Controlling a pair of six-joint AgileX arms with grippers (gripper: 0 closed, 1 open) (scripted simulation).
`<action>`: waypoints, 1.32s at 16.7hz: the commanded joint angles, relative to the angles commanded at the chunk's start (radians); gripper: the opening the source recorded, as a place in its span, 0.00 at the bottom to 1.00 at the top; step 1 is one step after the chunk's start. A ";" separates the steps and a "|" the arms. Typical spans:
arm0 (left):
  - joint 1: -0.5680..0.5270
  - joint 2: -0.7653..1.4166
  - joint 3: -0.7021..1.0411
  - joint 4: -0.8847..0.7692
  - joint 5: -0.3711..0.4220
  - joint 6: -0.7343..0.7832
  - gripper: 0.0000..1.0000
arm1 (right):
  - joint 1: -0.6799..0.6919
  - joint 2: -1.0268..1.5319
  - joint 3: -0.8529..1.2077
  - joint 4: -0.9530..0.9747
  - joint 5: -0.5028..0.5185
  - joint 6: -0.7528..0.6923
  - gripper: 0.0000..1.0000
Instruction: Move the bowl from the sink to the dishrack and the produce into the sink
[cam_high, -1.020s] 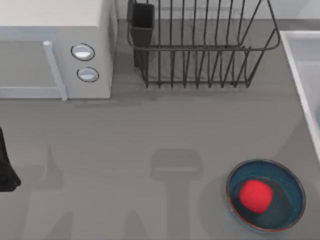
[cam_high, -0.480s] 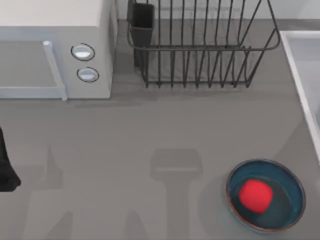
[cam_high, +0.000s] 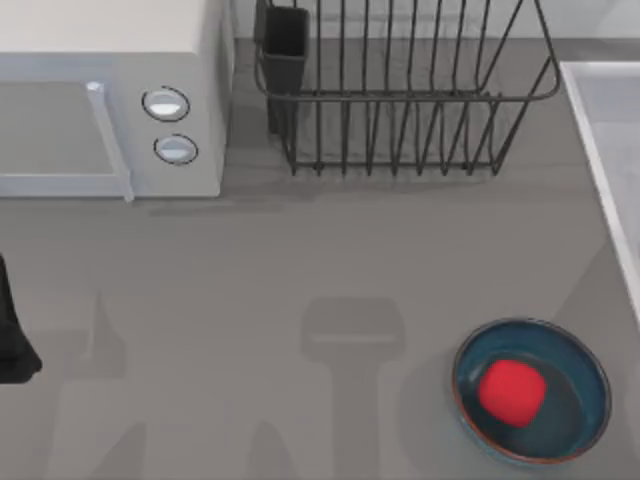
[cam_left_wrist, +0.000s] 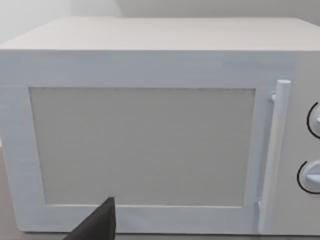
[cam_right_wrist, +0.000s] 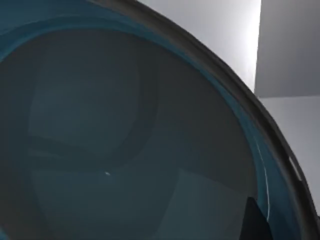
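Two jobs remain open. The right wrist view looks closely into the teal bowl (cam_right_wrist: 125, 140), upright with no long axis; whether those fingers are closed cannot be told. Next comes a rim grasp and a lift toward the dishrack (cam_high: 400, 90). The red produce (cam_high: 512, 390) rests in the shallow dish (cam_high: 590, 400) near the sink (cam_high: 600, 130).

White microwave (cam_left_wrist: 150, 125) stood directly ahead, door shut. Vertical bar handle (cam_left_wrist: 272, 155) ran beside grey door window (cam_left_wrist: 142, 147). Two round dials (cam_left_wrist: 312, 147) partly visible past handle. Dark gripper fingertip (cam_left_wrist: 97, 225) showed at frame edge.
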 joint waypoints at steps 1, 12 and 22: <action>0.000 0.000 0.000 0.000 0.000 0.000 1.00 | -0.019 -0.052 -0.027 -0.029 -0.003 -0.019 0.00; 0.000 0.000 0.000 0.000 0.000 0.000 1.00 | -0.302 -0.906 -0.430 -0.461 -0.033 -0.321 0.00; 0.000 0.000 0.000 0.000 0.000 0.000 1.00 | -0.367 -1.067 -0.518 -0.561 -0.040 -0.391 0.00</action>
